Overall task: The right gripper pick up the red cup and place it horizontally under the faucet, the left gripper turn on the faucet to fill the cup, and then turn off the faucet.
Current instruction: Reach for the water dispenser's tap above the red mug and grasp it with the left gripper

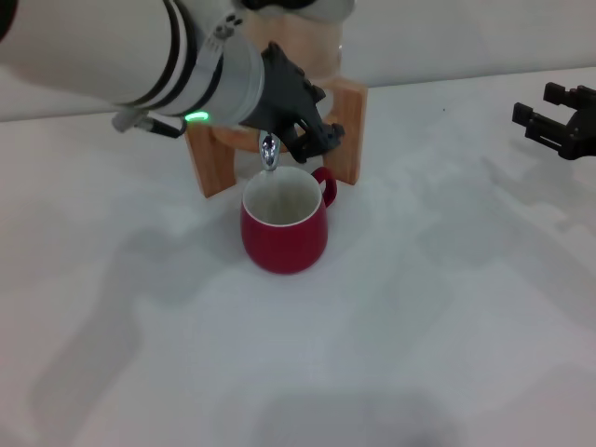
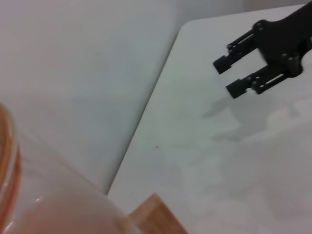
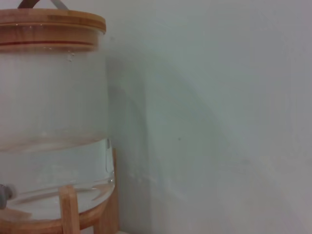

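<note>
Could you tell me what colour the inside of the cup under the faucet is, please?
The red cup is white inside, which shows best in the head view.

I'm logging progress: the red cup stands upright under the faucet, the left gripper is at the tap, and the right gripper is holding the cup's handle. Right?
Not quite. In the head view the right gripper is off at the table's right edge, open and holding nothing. The red cup does stand upright under the faucet, with the left gripper at the tap.
</note>
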Motion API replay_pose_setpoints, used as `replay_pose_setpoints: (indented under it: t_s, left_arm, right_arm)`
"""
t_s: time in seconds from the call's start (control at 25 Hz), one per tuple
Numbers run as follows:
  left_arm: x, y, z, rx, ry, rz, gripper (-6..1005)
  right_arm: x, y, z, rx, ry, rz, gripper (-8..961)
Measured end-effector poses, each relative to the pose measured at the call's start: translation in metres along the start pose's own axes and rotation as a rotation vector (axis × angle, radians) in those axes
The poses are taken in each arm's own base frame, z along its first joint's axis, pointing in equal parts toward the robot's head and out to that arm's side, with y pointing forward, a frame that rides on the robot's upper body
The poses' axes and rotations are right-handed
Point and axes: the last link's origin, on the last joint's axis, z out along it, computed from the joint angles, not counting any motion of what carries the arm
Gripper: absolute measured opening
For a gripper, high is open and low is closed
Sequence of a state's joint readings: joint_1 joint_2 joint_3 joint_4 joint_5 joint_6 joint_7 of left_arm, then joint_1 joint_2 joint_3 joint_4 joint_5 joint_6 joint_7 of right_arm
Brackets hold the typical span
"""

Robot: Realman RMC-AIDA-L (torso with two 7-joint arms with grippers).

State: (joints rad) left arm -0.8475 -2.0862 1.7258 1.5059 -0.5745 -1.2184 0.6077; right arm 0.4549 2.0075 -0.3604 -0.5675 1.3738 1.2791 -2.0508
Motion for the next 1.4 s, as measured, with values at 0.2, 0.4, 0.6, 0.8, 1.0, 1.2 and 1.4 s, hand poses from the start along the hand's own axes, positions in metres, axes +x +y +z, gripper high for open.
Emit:
replay_pose_setpoints:
  t_s: [0.2,0.4,0.6,0.8,1.0,1.2,1.4]
  left_arm:
    - [-0.005,0.02,-0.01,-0.03,-0.005,-0.01,399]
    - [-0.012,0.031,-0.019,-0.044,-0.007,-0.048,399]
    - [-0.016,0.026,-0.021,-0.035,-0.02,-0.088,398]
    - [-0.021,0.022,-0.014,-0.037,-0.06,-0.107,398]
    - [-0.024,0.019,-0.007,-0.042,-0.088,-0.126,398]
    - [-0.025,0.016,-0.005,-0.027,-0.091,-0.122,398]
    - [-0.026,0.016,-0.005,-0.02,-0.095,-0.118,398]
  right_arm:
    - [0.0,-0.001,-0.001,0.006,0.0,0.003,590]
    - [0.0,-0.003,0.0,0.015,0.004,0.01,590]
    - [0.0,-0.004,0.0,0.019,0.005,0.009,591]
    - [0.0,-0.004,0.0,0.02,0.004,0.011,591]
    - [0.0,-0.003,0.0,0.017,0.004,0.011,591]
    - [-0.001,-0.003,0.001,0.016,0.003,0.01,591]
    - [-0.001,-0.003,0.001,0.015,0.003,0.009,591]
